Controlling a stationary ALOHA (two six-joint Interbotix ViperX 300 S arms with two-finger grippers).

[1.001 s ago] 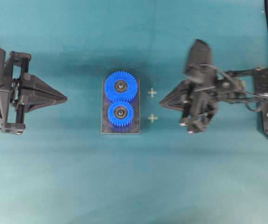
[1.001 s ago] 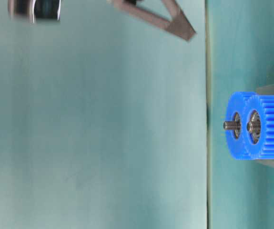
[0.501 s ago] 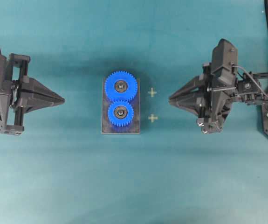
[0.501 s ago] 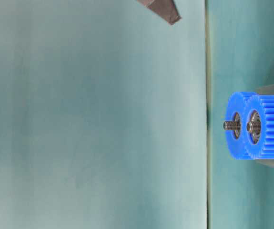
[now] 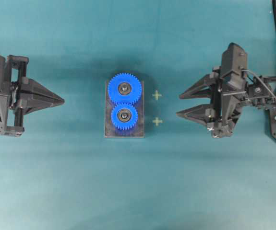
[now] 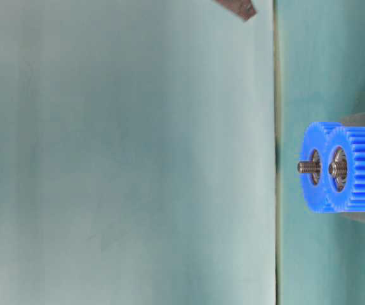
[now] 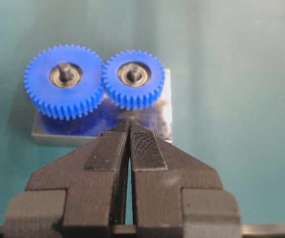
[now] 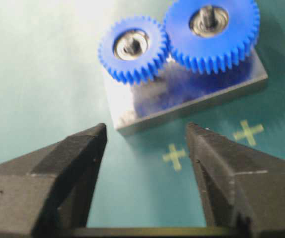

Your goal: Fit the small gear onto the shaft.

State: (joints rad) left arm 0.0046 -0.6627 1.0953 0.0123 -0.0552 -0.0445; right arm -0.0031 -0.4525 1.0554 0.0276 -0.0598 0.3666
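Small gear (image 5: 124, 116) sitting on its shaft (image 8: 132, 45) on the plate (image 5: 138, 130), meshing with the larger gear (image 5: 124, 88) beside it. Plate lying between left gripper (image 5: 61, 101) and right gripper (image 5: 179, 105), well apart from both.

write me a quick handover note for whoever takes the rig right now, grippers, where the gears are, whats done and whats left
Left gripper: jaws shut, empty, parked left of the plate.
Right gripper: jaws open, empty, parked right of the plate, clear of both gears.
Small gear: seated on the shaft, flat on the grey plate, teeth meshing with the larger gear.
Done: the small gear looks fitted.
Left: nothing obvious; perhaps confirm it sits fully down. The table-level view shows both hubs with peg tips poking through.
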